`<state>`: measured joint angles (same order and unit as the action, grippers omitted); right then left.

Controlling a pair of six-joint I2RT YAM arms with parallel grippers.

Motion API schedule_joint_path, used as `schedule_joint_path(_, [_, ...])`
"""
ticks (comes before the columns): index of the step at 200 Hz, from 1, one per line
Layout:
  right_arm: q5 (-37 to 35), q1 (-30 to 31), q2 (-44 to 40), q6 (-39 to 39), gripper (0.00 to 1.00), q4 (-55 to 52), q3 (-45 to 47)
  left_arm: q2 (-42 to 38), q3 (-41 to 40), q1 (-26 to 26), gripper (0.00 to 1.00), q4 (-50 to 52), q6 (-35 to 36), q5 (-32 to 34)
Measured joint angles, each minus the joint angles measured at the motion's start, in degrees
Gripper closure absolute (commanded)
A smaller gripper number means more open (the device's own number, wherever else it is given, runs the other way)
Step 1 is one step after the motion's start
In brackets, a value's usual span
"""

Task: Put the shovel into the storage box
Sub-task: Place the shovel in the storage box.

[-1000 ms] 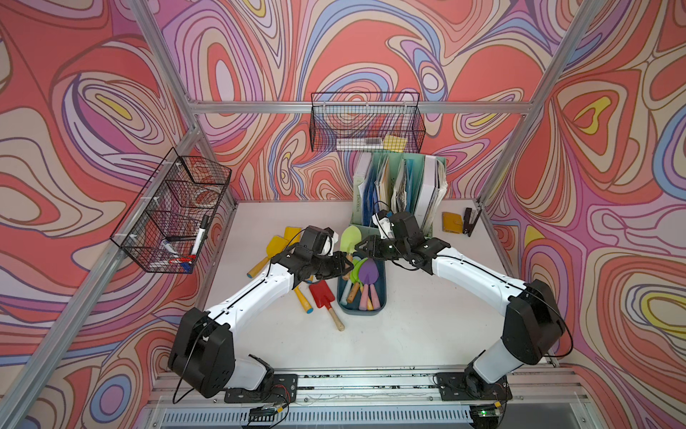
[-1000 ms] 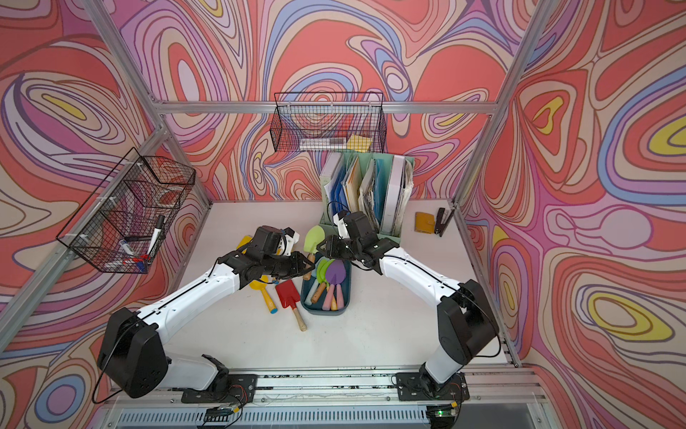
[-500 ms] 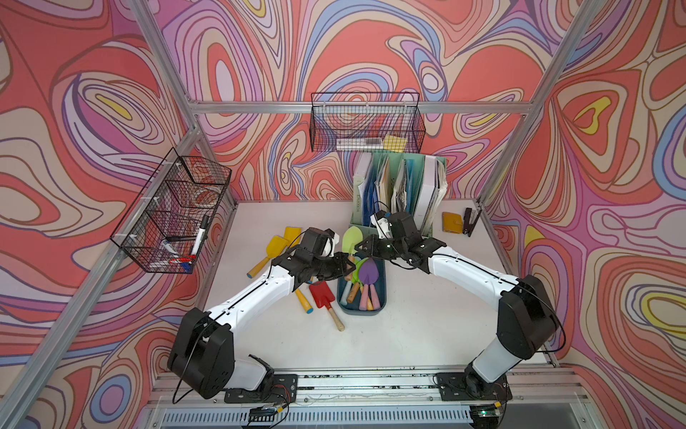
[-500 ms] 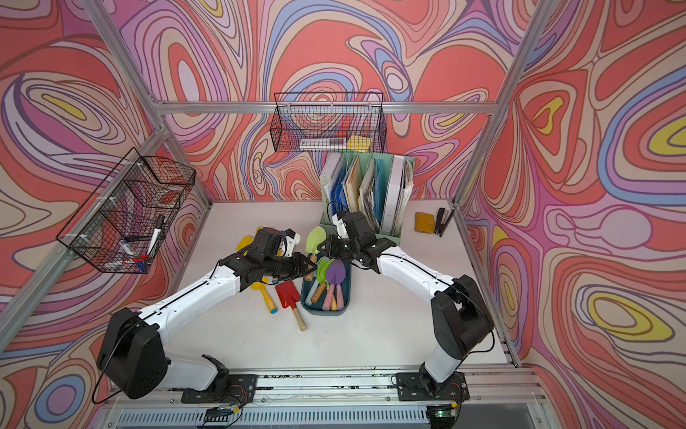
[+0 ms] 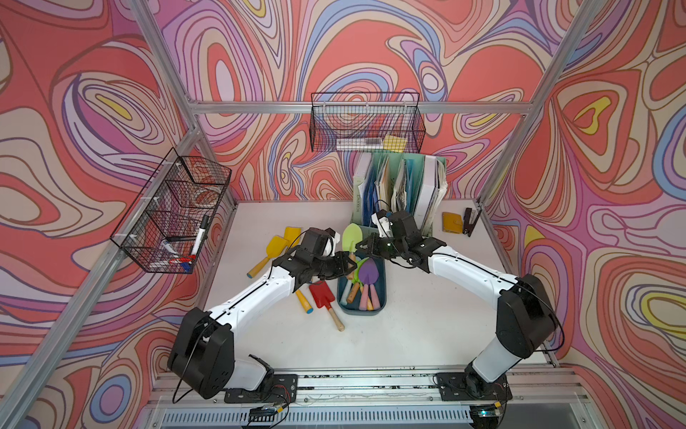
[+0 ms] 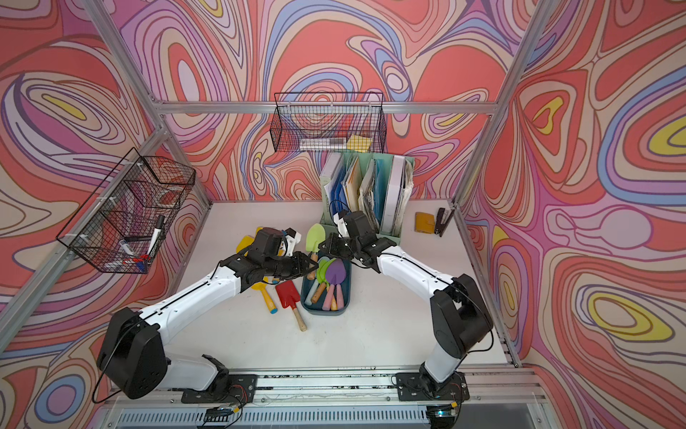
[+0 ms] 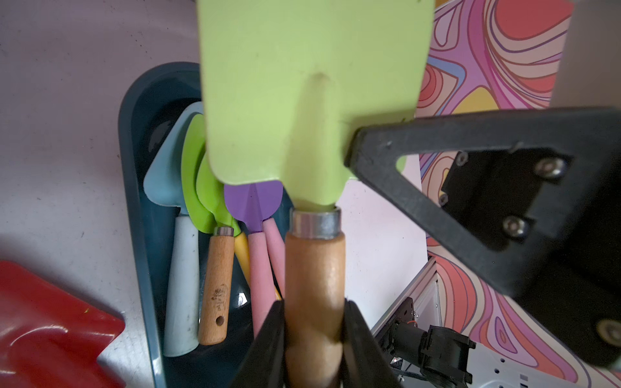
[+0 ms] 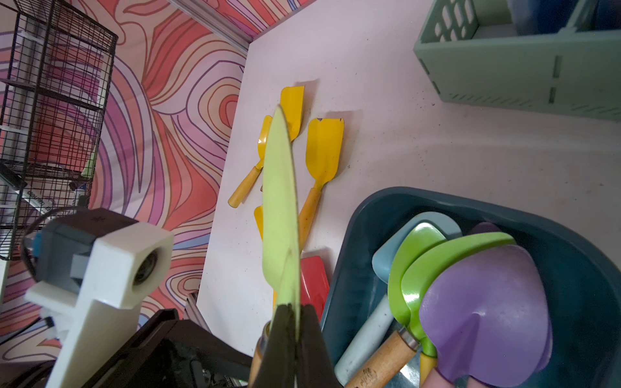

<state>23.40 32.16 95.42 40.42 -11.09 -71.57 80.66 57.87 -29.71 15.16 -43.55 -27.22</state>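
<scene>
The shovel (image 5: 352,237) has a pale green blade and a wooden handle, and it hangs over the far left end of the storage box (image 5: 382,297), a dark teal bin. My left gripper (image 7: 314,319) is shut on the wooden handle. My right gripper (image 8: 295,322) is shut on the edge of the blade near its neck; one of its fingers (image 7: 386,151) shows in the left wrist view. In both top views the two grippers (image 6: 313,264) (image 6: 323,248) meet at the shovel (image 6: 315,237). Purple, green and light blue shovels lie in the box (image 8: 571,242).
A red shovel (image 5: 321,295) and several yellow shovels (image 5: 278,245) lie on the table left of the box. A mint-green file organiser (image 5: 401,185) stands behind it. Black wire baskets (image 5: 365,122) (image 5: 174,211) hang on the walls. A stapler (image 5: 468,221) lies at the back right.
My right gripper has closed on the green blade, after standing partly open beside it. The left gripper keeps its hold on the handle and has barely moved.
</scene>
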Motion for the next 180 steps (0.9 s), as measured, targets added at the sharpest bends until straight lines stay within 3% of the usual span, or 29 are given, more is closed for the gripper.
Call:
schedule_joint_path(26, [-0.2,0.0,0.1,-0.5,1.0,-0.2,0.0,-0.2,0.0,-0.2,0.38,0.0,0.2,-0.1])
schedule_joint_path(56, [-0.6,-0.2,0.6,-0.7,1.0,-0.2,0.0,-1.2,0.0,-0.3,0.22,0.0,0.6,-0.1])
schedule_joint_path(135, [-1.0,-0.2,0.7,-0.6,1.0,0.0,1.8,-3.2,0.0,-0.3,0.07,1.3,1.9,0.2])
schedule_joint_path(180, [-1.1,-0.2,0.7,0.0,1.0,0.4,7.5,-5.6,0.0,-0.3,0.06,2.0,2.7,0.7])
